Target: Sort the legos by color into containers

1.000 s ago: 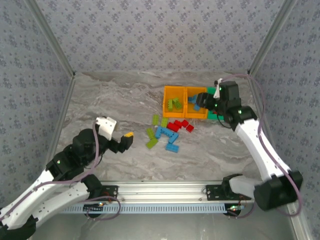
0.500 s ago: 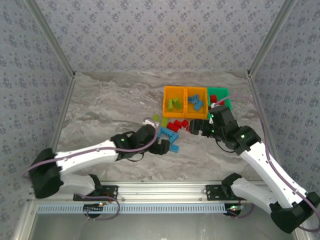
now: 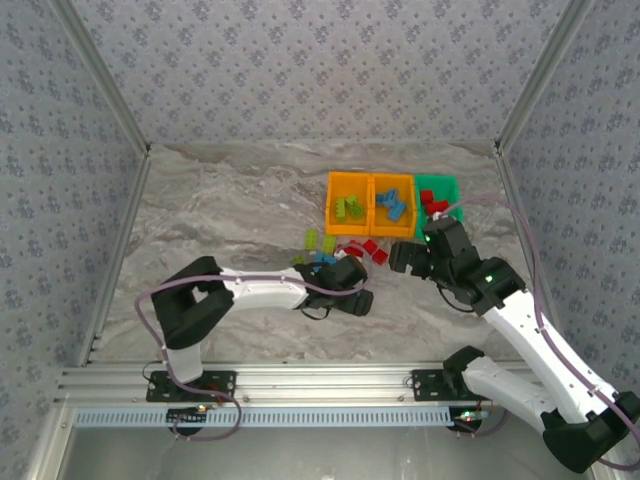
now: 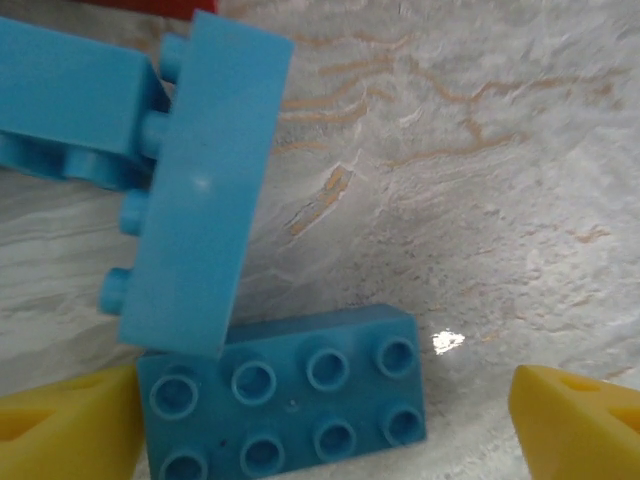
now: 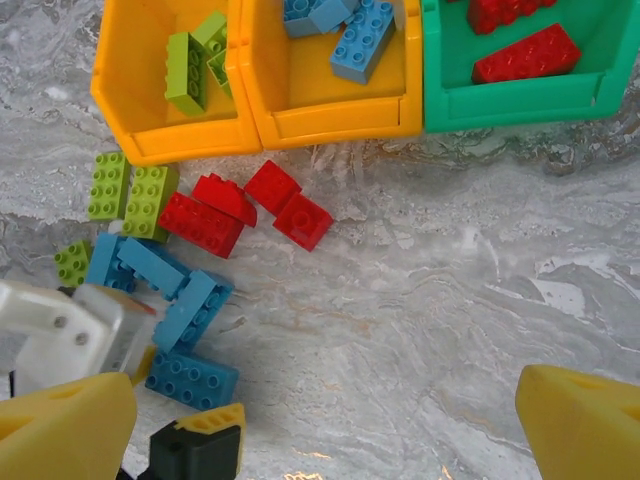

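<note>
Lego (image 4: 285,400) crosswise (studs up); left hand (image 4: 320,430) spread

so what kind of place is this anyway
Probably a lab robot cell, not a home: patterned walls box in a marble-look table, a left arm and right arm are bolted to a metal rail, and the props are legos and bins.

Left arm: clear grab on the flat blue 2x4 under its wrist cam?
Probably yes. The left gripper is open, with a finger on either side of the blue 2x4 brick and nothing else between them. One catch: a second blue brick overlaps its corner and might get dragged.
</note>
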{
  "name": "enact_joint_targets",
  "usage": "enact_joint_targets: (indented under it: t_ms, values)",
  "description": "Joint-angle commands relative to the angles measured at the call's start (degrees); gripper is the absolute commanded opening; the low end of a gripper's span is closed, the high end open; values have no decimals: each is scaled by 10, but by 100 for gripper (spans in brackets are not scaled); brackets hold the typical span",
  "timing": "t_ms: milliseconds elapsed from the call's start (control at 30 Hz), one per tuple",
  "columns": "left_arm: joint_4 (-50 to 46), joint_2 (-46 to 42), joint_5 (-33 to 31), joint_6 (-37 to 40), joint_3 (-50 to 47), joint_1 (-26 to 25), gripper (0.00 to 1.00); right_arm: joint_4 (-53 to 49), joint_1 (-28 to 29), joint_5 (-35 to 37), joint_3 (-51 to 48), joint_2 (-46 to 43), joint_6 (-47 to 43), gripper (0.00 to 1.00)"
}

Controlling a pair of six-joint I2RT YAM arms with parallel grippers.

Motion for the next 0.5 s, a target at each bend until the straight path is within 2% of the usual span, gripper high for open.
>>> enact_joint_targets:
  t_ms: [0,267,467]
  values:
    - [-36,26,-23,9,35,-12,83,-19,-4,12,-11,-9,10,100]
    - [-65,44,-59,6,35,-27,60,-22,-4,7,-11,-11,8,100]
    - [-68,7,-60,11,28,-27,58,-26,-5,-17,-1,-21,6,100]
